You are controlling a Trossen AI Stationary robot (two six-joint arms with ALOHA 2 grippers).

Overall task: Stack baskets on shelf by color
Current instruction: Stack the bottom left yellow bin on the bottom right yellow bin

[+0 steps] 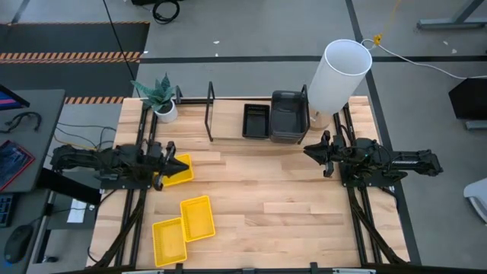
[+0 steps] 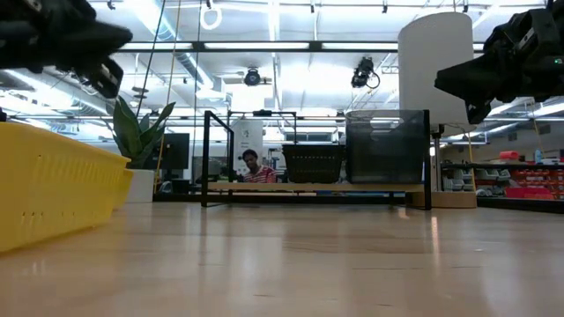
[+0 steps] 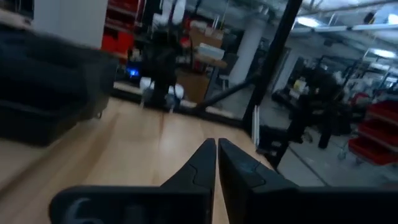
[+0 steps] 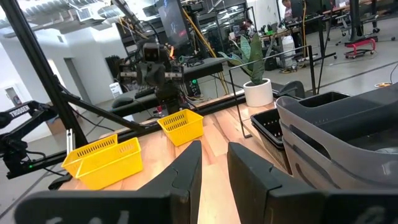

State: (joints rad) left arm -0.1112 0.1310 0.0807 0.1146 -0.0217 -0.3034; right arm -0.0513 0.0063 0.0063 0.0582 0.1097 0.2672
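A: Where did the baskets sit?

B: On the shelf [image 1: 228, 138], between the black uprights, a small black basket [image 1: 255, 121] lay just beside the stack of dark grey baskets [image 1: 289, 116]. Three yellow ones were on the tabletop [image 1: 289, 205]: one yellow basket [image 1: 177, 170] at the left gripper [image 1: 181, 164], two more yellow baskets [image 1: 183, 230] side by side nearer the front edge.

A: And the jaws?

B: The left gripper's fingers [image 3: 239, 171] were clenched nearly together, nothing visible between them. The right gripper [image 1: 310, 151] hung near the grey stack, its fingers [image 4: 249, 171] parted with a gap and holding nothing.

A: Anything else?

B: A potted plant [image 1: 160, 98] at the shelf's left end, a white cylinder [image 1: 338, 76] at its right.
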